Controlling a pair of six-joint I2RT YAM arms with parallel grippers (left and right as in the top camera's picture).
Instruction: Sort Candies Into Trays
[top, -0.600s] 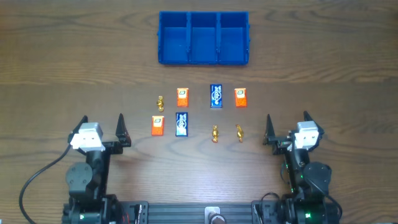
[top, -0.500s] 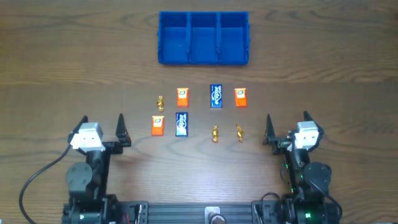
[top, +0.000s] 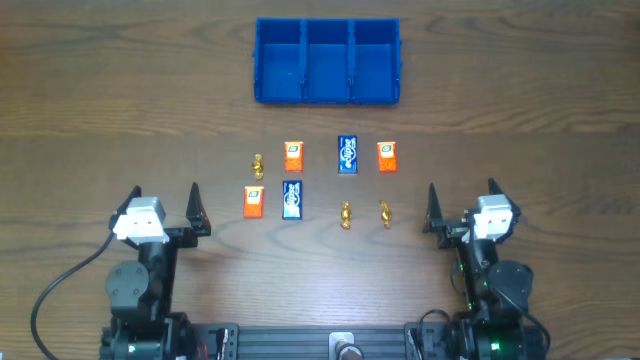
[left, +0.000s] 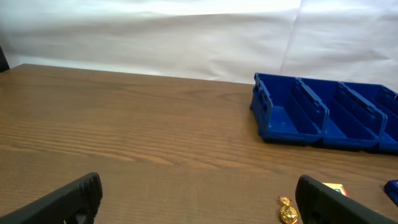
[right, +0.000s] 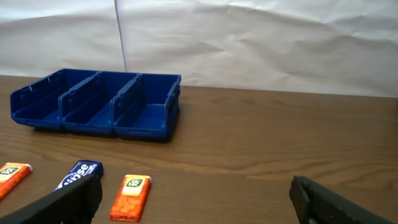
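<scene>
Orange pack (top: 254, 201), to the right of left jaws, is judged light, rigid, slick; best pinched across its long edges. Left and right jaws are spread wide, empty.

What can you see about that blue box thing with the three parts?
The blue tray looks like plastic: one long bin split by two inner walls into three open-topped compartments, all empty. It sits flat and upright on the wooden table, beyond the candies and apart from them. Only the table touches it.
</scene>
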